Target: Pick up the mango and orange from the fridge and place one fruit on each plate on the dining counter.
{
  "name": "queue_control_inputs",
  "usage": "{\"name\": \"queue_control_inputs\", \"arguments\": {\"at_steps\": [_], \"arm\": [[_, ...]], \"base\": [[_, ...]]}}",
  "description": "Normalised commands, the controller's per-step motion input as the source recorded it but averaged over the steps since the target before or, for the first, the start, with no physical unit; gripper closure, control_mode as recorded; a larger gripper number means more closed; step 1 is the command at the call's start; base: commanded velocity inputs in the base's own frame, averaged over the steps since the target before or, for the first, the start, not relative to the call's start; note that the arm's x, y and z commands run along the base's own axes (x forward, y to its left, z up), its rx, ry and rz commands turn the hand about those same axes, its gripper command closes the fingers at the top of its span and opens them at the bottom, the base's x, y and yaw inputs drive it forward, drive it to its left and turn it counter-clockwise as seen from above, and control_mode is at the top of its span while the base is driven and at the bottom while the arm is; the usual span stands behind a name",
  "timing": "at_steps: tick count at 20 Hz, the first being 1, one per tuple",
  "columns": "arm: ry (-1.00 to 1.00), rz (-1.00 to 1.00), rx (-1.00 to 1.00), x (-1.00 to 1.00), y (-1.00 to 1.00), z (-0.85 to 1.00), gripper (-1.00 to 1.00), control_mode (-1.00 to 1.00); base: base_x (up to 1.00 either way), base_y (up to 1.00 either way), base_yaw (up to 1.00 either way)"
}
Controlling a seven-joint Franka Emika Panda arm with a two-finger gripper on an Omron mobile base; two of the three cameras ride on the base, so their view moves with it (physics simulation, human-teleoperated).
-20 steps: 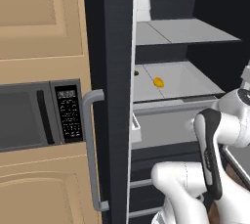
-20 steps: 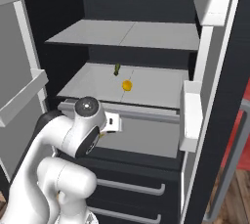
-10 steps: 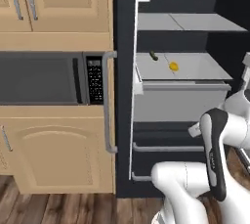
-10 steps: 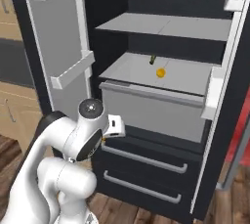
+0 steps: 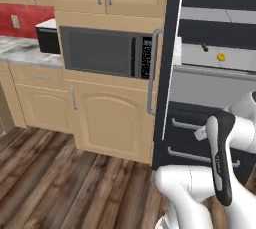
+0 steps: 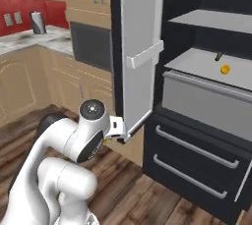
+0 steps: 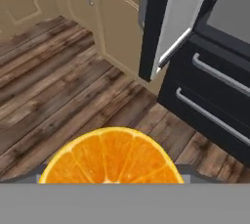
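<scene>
On the far grey shelf of the open fridge (image 6: 206, 121) the mango (image 6: 225, 69) lies as a small yellow fruit, with a thin dark green vegetable (image 6: 217, 57) just behind it; in the left base view the mango (image 5: 220, 57) sits to the right of that vegetable (image 5: 204, 48). The orange (image 7: 111, 155) is at the bottom of the hand view, its cut, segmented face toward the camera, above the wooden floor (image 7: 58, 96). It sits where the gripper's jaws would be, but the fingertips are hidden, so whether the jaws clamp it cannot be told. In the right base view the arm is folded low, its hand near the lower edge of the white-lined fridge door (image 6: 140, 57).

Compared with half a second ago, both base views have drawn back and swung left: the fridge now looks smaller and lies to the right, and that is the camera's shift, not the fruit's. More of the kitchen has come into sight: the built-in microwave (image 5: 107, 52), the light wood cabinets (image 5: 100, 118), a marbled wall counter (image 5: 25, 55) and a red wall (image 5: 20, 15).
</scene>
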Motion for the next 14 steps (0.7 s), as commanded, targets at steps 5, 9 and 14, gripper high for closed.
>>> {"name": "queue_control_inputs", "arguments": {"at_steps": [5,9,14], "arm": [[0.00,0.00,0.00,0.00,0.00,0.00,1.00,1.00],[0.00,0.00,0.00,0.00,0.00,0.00,1.00,1.00],[0.00,0.00,0.00,0.00,0.00,0.00,1.00,1.00]], "base": [[-0.62,0.26,0.52],[-0.32,0.24,0.53],[-0.17,0.22,0.51]]}}
